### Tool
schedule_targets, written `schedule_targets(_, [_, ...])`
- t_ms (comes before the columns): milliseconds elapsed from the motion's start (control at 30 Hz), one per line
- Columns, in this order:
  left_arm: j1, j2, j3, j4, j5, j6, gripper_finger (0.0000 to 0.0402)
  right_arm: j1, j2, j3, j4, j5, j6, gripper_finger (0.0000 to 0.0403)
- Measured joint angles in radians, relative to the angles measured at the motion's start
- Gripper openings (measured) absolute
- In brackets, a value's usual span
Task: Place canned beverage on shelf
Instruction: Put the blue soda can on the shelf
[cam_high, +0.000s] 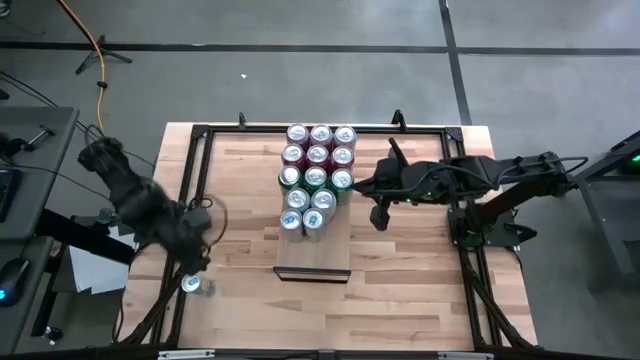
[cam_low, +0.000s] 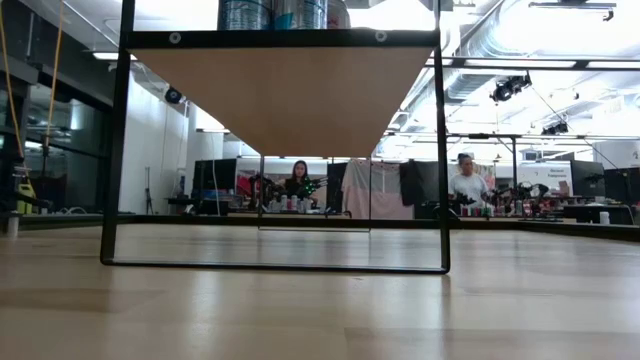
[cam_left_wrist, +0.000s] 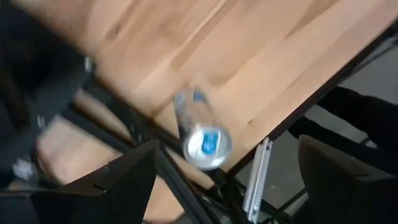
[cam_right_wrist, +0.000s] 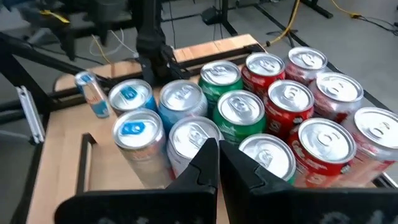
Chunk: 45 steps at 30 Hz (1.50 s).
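Two people (cam_low: 466, 182) beyond table (cam_high: 420, 290)

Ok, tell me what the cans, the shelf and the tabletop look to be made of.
Cans: likely aluminium, going by their shiny silver tops with pull tabs and glossy printed sides.
Shelf: pale smooth wood, or possibly a wood-look board, on a thin black frame, seemingly metal.
Tabletop: butcher-block wood, with visible joined strips and a light satin sheen.
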Motion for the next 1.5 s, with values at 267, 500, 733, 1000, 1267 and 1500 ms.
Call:
schedule_targets(267, [-0.291,0.081,-0.064,0.084,0.006,-0.549,0.0308,-0.035,0.0,0.0,-0.028,-0.089,-0.061,0.0])
schedule_targets(500, [-0.373,0.139,-0.131,0.206,0.002,-0.745,0.0308,-0.073,0.0,0.0,-0.067,-0.128,-0.085,0.0])
schedule_targets(733, [-0.371,0.213,-0.148,0.163,-0.037,-0.736,0.0308,-0.095,0.0,0.0,-0.084,-0.15,-0.089,0.0])
schedule_targets(1000, [-0.371,0.28,-0.148,0.155,-0.055,-0.728,0.0308,-0.095,0.0,0.0,-0.083,-0.153,-0.091,0.0])
schedule_targets(1267, [-0.37,0.335,-0.148,0.154,-0.055,-0.726,0.0308,-0.095,0.0,0.0,-0.083,-0.152,-0.089,0.0])
schedule_targets(1500, [-0.37,0.345,-0.148,0.16,-0.056,-0.716,0.0307,-0.095,0.0,0.0,-0.083,-0.152,-0.089,0.0])
